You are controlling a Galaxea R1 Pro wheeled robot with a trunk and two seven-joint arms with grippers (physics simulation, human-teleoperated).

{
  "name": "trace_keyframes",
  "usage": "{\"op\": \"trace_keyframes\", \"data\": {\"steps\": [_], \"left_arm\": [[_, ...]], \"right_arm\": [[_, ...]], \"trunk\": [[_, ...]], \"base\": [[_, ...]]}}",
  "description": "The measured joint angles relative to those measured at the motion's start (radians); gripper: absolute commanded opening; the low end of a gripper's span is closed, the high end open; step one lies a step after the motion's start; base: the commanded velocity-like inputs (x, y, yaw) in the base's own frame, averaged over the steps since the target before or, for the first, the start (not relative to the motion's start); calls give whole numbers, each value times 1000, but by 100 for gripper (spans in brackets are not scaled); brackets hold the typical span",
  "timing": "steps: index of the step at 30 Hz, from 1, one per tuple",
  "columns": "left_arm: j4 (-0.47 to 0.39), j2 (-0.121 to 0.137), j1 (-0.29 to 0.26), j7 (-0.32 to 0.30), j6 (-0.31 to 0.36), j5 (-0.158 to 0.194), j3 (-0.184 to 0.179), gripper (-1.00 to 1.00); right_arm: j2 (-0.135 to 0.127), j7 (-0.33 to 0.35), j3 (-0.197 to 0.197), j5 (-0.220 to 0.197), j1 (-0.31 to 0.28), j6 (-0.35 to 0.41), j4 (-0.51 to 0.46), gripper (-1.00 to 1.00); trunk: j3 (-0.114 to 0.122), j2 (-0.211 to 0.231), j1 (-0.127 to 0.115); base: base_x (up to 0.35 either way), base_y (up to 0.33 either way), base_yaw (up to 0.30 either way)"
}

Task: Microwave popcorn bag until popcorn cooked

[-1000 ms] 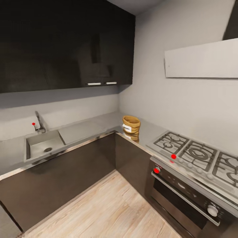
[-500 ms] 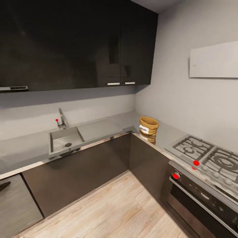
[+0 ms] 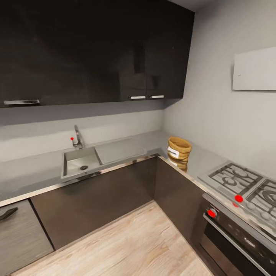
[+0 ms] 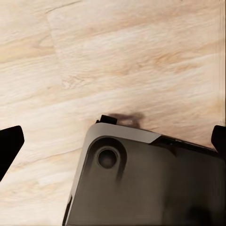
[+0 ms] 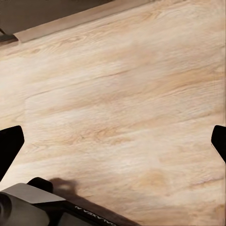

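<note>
The popcorn bag [image 3: 179,150] stands upright in the corner of the grey counter [image 3: 126,147], between the steel sink [image 3: 80,164] and the gas hob [image 3: 245,184], while both grippers' 2 fingers [image 4: 9,143] [image 5: 9,141] hang spread wide and empty above the wooden floor [image 5: 122,108].

Hob [image 3: 245,186]: cut off at the right edge, so we see only its left burners.
Oven [image 3: 237,237]: we lose its right and lower parts at the frame's corner.
Hood [image 3: 255,69]: only its left end is visible to us.
Popcorn bag [image 3: 179,149]: too small for us to read its white band or see inside.
Left gripper [image 4: 113,141]: we see just two dark fingertips [image 4: 9,143] at the frame's sides.
Right gripper [image 5: 113,141]: likewise only fingertips [image 5: 9,143], spread wide.
Robot base [image 4: 150,183]: cropped by the frame.
</note>
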Motion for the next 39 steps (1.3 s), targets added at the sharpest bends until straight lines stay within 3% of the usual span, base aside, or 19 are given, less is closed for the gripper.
{"op": "trace_keyframes", "data": {"steps": [5, 16, 22, 23, 25, 26, 27, 28, 30, 32, 34, 35, 37, 39], "left_arm": [[0, -18, 0, 2, 0, 1, 1, 100], [0, -19, 4, 2, -1, 6, 8, 100], [0, -17, 2, 3, 2, 10, 16, 100], [0, -16, 2, 3, 3, 10, 17, 100], [0, -17, 1, 3, 3, 10, 16, 100], [0, -17, 1, 2, 3, 9, 15, 100], [0, -18, 1, 2, 3, 7, 12, 100], [0, -18, 1, 2, 3, 6, 10, 100], [0, -18, 2, 2, 3, 6, 10, 100], [0, -18, 4, 2, 3, 4, 8, 100], [0, -19, 6, 1, 2, 3, 7, 100], [0, -19, 7, 0, 2, 2, 6, 100], [0, -19, 8, 1, 2, 4, 7, 100], [0, -19, 9, 0, 2, 7, 9, 100]], "right_arm": [[0, 0, 1, 2, 0, 0, 0, 100], [1, 1, 5, 12, -1, 0, -4, 100], [-1, 3, 0, 6, -7, 3, -22, 100], [3, 5, 4, 10, -8, 6, -38, 100], [33, 11, 51, 30, -9, 22, -99, 100], [40, 13, 91, 40, -9, 41, -134, 100], [47, 14, 169, 59, -9, 109, -233, 100], [49, 13, 211, 67, -6, 193, -353, 100], [50, 12, 246, 75, -3, 336, -552, 100], [48, 24, 277, 78, -1, 540, -835, 100], [44, 71, 351, 83, -2, 686, -1063, 100], [40, 121, 419, 91, -10, 780, -1194, 100], [43, 150, 460, 102, -59, 843, -1261, 100], [38, 174, 471, 99, -156, 873, -1289, 100]], "trunk": [[0, 0, 0], [0, 0, 0], [0, 0, 0], [0, 0, 0], [0, 0, 0], [0, 0, 0], [0, 0, 0], [0, 0, 0], [0, 0, 0], [0, 0, 0], [0, 0, 0], [0, 0, 0], [0, 0, 0], [0, 0, 0]], "base": [[232, -270, 269], [221, -211, 281], [11, -11, 62], [0, 0, 3], [0, 0, 1], [0, 0, 0], [0, 0, 0], [0, 0, 0], [0, 0, 0], [0, 0, 0], [0, 0, 0], [0, 0, 0], [0, 0, 0], [0, 0, 0]]}}
